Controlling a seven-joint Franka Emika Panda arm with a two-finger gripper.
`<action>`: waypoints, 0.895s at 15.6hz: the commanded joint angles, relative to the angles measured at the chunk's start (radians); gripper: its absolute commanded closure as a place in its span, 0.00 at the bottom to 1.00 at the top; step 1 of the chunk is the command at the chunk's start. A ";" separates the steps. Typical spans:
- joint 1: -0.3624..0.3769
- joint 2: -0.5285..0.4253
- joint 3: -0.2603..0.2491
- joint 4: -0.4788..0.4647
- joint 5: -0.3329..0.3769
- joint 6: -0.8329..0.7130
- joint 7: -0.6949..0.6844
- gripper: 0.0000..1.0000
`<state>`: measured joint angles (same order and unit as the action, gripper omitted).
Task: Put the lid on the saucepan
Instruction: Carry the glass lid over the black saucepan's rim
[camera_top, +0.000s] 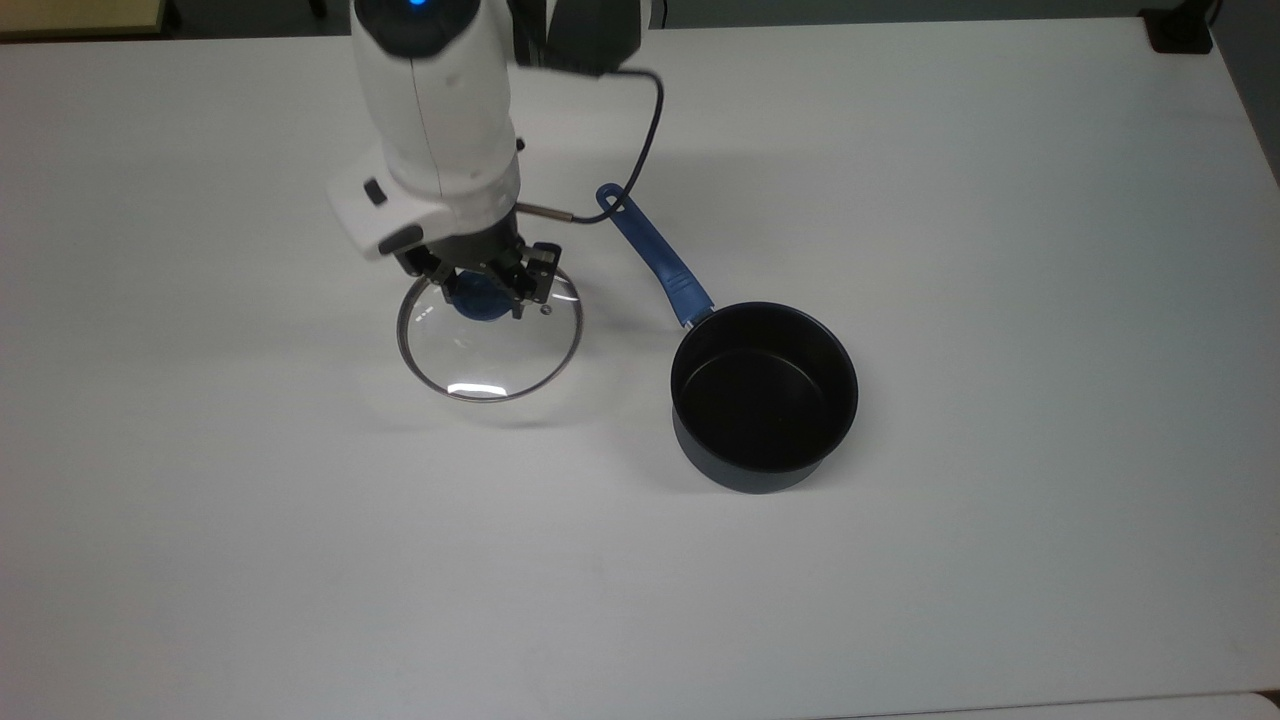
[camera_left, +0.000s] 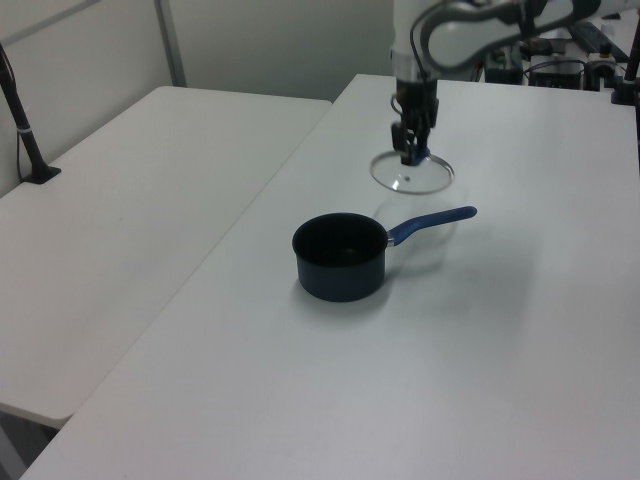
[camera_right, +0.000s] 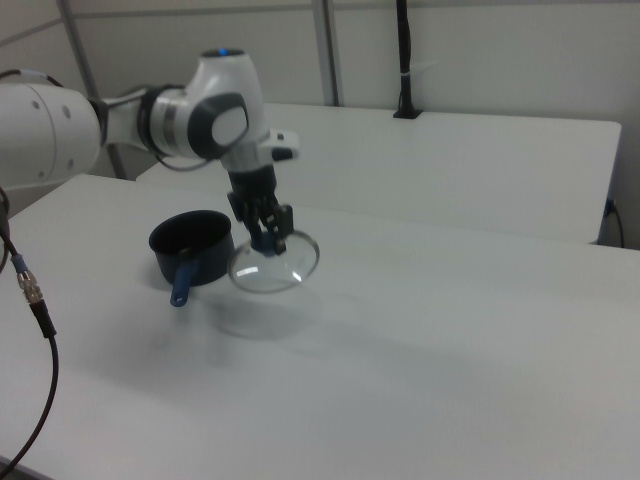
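Note:
The clear glass lid (camera_top: 490, 345) (camera_left: 412, 176) (camera_right: 276, 265) with its metal rim hangs in the air above the white table, tilted a little. My gripper (camera_top: 482, 290) (camera_left: 411, 150) (camera_right: 269, 238) is shut on the lid's blue centre knob (camera_top: 478, 297). The dark saucepan (camera_top: 764, 395) (camera_left: 340, 257) (camera_right: 192, 244) stands open on the table, to the lid's right in the top view. Its long blue handle (camera_top: 652, 256) (camera_left: 432, 220) (camera_right: 184, 282) points toward the arm's base in the top view. The lid's shadow falls on the table beneath it.
The white table (camera_top: 1000, 300) is bare around the saucepan. A second white table (camera_left: 130, 190) stands on the left view's left, with a black post (camera_left: 22, 130) clamped to it. A black cable (camera_top: 640, 140) loops from the arm near the handle's end.

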<state>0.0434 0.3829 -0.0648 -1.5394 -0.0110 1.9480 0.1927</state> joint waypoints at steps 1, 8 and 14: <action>0.088 -0.009 -0.004 0.099 0.025 -0.047 0.126 0.54; 0.252 0.014 -0.004 0.170 0.023 0.057 0.313 0.53; 0.311 0.051 -0.006 0.171 0.020 0.123 0.347 0.53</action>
<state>0.3245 0.4072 -0.0544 -1.3924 -0.0007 2.0547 0.5253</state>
